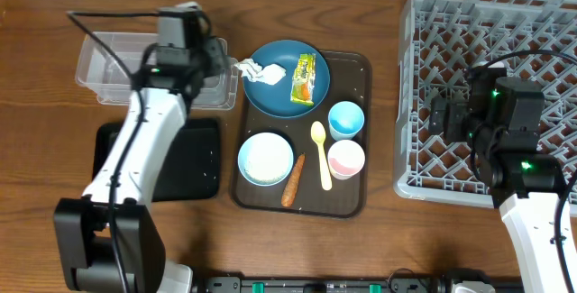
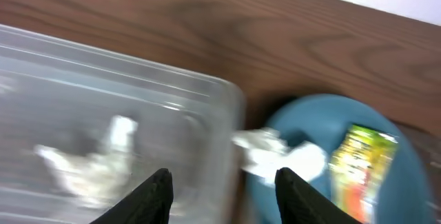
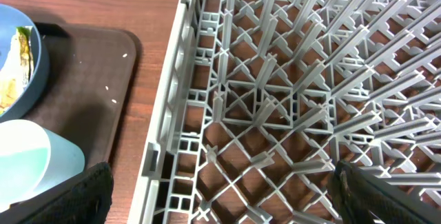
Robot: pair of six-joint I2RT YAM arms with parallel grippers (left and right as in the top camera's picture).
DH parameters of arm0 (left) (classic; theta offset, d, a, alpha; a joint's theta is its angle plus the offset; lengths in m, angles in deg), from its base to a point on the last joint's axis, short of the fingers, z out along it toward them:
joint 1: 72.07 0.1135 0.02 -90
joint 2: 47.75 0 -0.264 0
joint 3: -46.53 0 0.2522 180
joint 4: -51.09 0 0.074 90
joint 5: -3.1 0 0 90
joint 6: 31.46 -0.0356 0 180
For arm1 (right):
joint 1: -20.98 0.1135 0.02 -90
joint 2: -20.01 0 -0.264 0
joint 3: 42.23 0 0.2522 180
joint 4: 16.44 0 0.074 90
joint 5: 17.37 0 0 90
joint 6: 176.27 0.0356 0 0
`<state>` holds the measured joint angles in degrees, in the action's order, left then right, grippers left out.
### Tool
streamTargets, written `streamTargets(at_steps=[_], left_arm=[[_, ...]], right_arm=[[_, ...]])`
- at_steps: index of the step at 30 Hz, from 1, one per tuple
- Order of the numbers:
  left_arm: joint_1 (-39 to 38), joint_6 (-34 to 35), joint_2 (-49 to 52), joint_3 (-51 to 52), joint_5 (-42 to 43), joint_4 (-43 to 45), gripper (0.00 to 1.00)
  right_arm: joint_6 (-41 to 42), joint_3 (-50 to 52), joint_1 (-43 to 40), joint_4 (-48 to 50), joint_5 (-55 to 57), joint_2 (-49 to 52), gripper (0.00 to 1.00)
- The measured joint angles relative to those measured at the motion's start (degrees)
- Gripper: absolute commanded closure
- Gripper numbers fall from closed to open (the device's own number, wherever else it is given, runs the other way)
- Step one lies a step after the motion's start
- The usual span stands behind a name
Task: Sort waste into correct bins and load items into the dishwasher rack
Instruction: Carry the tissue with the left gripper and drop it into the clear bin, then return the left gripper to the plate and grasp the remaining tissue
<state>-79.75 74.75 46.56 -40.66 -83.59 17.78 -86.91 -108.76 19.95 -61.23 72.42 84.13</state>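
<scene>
My left gripper (image 1: 223, 66) (image 2: 224, 196) is open and empty over the right end of the clear tub (image 1: 101, 69) (image 2: 172, 93). White tissue (image 2: 89, 158) lies inside the tub. More crumpled tissue (image 1: 261, 73) (image 2: 279, 151) rests on the left rim of the dark-blue plate (image 1: 270, 93) (image 2: 413, 182), beside the yellow-green wrapper (image 1: 305, 78) (image 2: 358, 162). The white bowl with rice (image 1: 265, 158), carrot (image 1: 293, 180), yellow spoon (image 1: 321, 153), light-blue cup (image 1: 346, 119) (image 3: 27, 158) and pink cup (image 1: 346, 159) sit on the brown tray. My right gripper (image 1: 451, 117) (image 3: 220, 196) is open and empty over the grey rack's (image 1: 487, 32) (image 3: 289, 79) left edge.
The shallow black tray (image 1: 198, 162) lies under my left arm, in front of the tub. The dark brown serving tray (image 1: 356, 72) (image 3: 89, 79) lies between the bins and the rack. A few rice grains (image 3: 114, 101) lie on it.
</scene>
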Motion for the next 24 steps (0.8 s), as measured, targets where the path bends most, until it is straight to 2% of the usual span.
streamTargets(at_steps=[5, 10, 15, 24], left_arm=[[-6.9, 6.2, 0.9, 0.0, -0.7, 1.6, 0.42], [-12.0, 9.9, 5.7, 0.0, -2.1, 4.7, 0.41], [-13.6, 13.6, 12.3, 0.1, -3.1, 7.6, 0.41], [-13.6, 16.4, 19.2, 0.3, -4.5, 11.0, 0.4]], right_arm=[[0.0, 0.0, 0.0, 0.0, 0.0, 0.0, 0.01], [0.0, 0.0, 0.0, 0.0, 0.0, 0.0, 0.01], [0.0, 0.0, 0.0, -0.2, 0.0, 0.0, 0.01], [0.0, 0.0, 0.0, -0.9, 0.0, 0.0, 0.01]])
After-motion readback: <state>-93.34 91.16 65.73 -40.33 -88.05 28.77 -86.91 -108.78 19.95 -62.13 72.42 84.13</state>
